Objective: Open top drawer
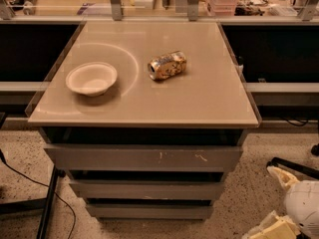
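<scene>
The top drawer (144,157) is the wide grey handleless front just under the tabletop, with pale scratches right of its centre. It looks closed, its front in line with the cabinet. Two narrower grey drawer fronts (147,189) sit below it. My gripper (261,202) is low at the bottom right corner, right of the cabinet and well above the floor. Its pale yellow fingers (280,177) are spread apart and hold nothing. It is well clear of the drawer and touches nothing.
A white bowl (91,78) and a crushed can (167,65) lie on the beige tabletop (199,103). A black stand and cable (47,203) are on the floor at left. A dark chair base (294,166) lies at right.
</scene>
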